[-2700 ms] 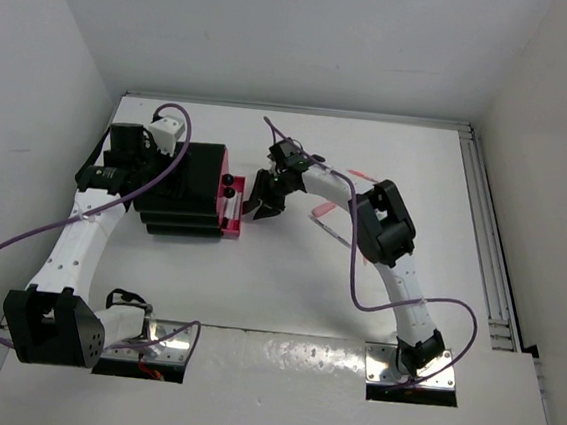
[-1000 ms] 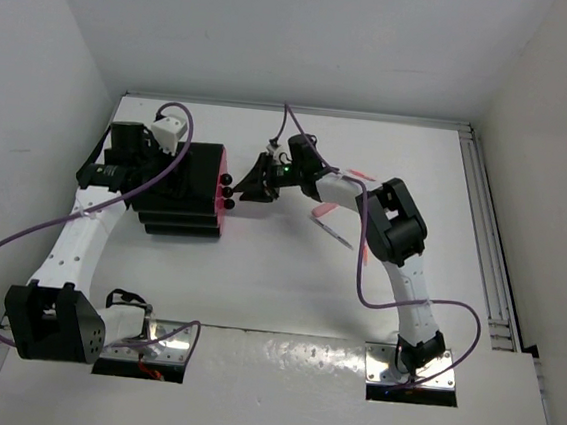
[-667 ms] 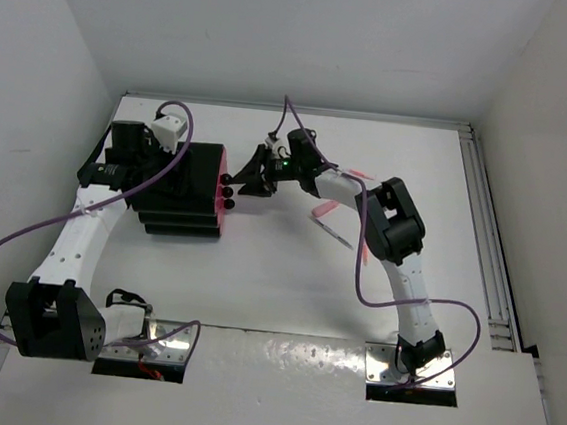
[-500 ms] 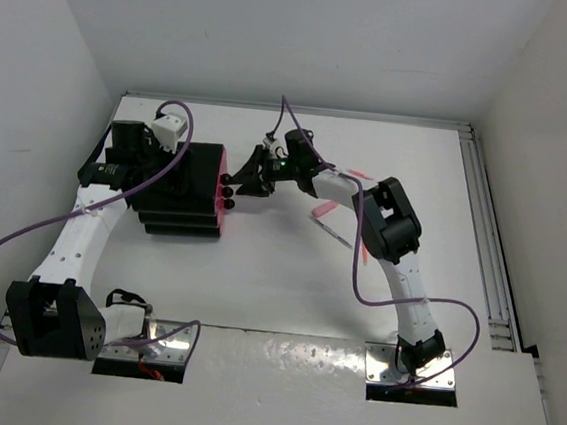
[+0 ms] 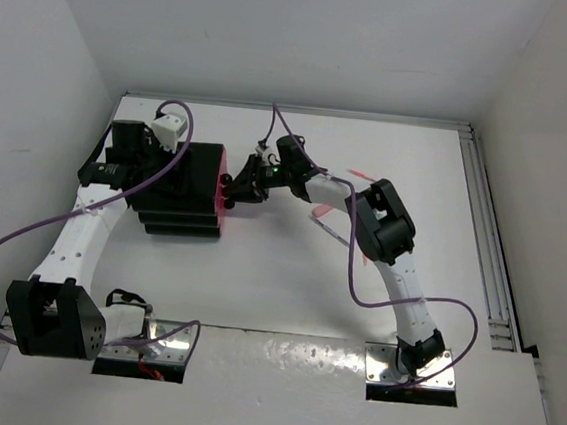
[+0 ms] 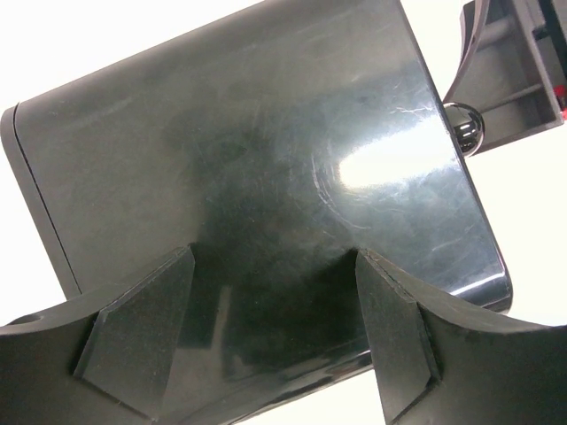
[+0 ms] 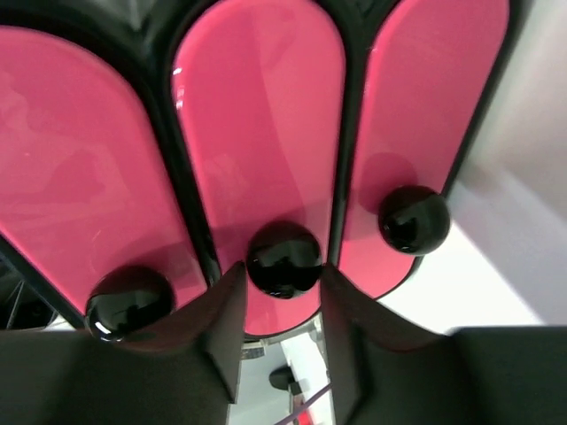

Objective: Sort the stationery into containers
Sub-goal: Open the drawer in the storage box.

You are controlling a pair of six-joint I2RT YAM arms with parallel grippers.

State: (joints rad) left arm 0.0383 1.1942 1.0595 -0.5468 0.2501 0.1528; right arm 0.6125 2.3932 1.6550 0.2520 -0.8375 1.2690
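Note:
The black stepped drawer unit [image 5: 177,187] stands at the back left, its three pink drawers [image 7: 266,133] shut. My right gripper [image 5: 234,185] is at the drawer fronts, and in the right wrist view the right gripper [image 7: 282,276] is shut on the middle black knob [image 7: 283,258], with other knobs at left [image 7: 128,301] and right [image 7: 413,220]. My left gripper [image 5: 136,163] is open, its fingers [image 6: 142,328] spread over the unit's glossy top [image 6: 266,150]. A pink pen [image 5: 361,174], a short pink piece [image 5: 322,212] and a white pen [image 5: 334,234] lie on the table right of the unit.
A metal rail [image 5: 488,232] runs along the table's right side. White walls close in the left, back and right. The right arm's elbow [image 5: 383,222] hangs over the loose pens. Both arm bases [image 5: 414,366] sit at the near edge.
The lowest drawer, open 2.7 s ago, is now shut. My right gripper has risen and moved left to the drawer fronts, closing round the middle knob. The left arm has not moved.

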